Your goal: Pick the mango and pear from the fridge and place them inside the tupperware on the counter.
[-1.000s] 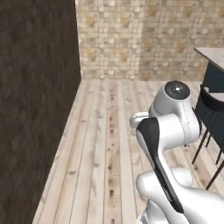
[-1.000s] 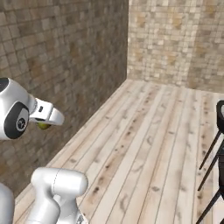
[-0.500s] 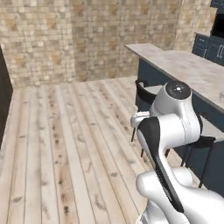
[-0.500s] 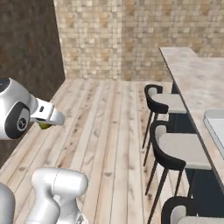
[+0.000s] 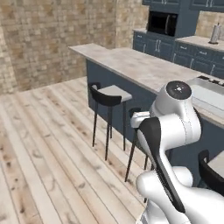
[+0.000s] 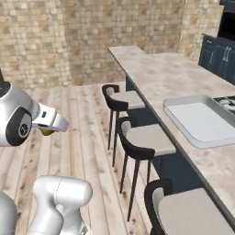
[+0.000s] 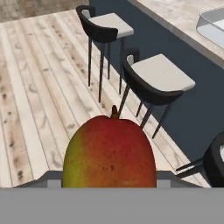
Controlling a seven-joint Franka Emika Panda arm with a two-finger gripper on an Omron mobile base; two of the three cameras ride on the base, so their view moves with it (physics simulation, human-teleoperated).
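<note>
My gripper (image 6: 46, 130) is shut on the mango (image 7: 109, 153), a red-orange fruit with a green-yellow flank that fills the lower middle of the hand view. In the right base view its green underside peeks out below the hand, held over the wooden floor. The white tupperware (image 6: 201, 120) lies on the beige counter (image 6: 156, 73), well to the right of the hand. The same tupperware (image 5: 209, 93) shows behind my arm, and its corner (image 7: 213, 25) is at the top right of the hand view. The pear and the fridge are out of view.
Black bar stools (image 6: 123, 98) (image 6: 145, 138) (image 6: 181, 213) line the counter's near side, between the hand and the tupperware. A black cooktop (image 6: 227, 102) lies just past the container. A microwave (image 5: 162, 22) sits in the far cabinets. Open wooden floor (image 5: 39, 148) spreads to the left.
The whole picture has swung: the base turned away from the dark wall and brick corner toward the counter and stools. The mango stays in the shut gripper.
</note>
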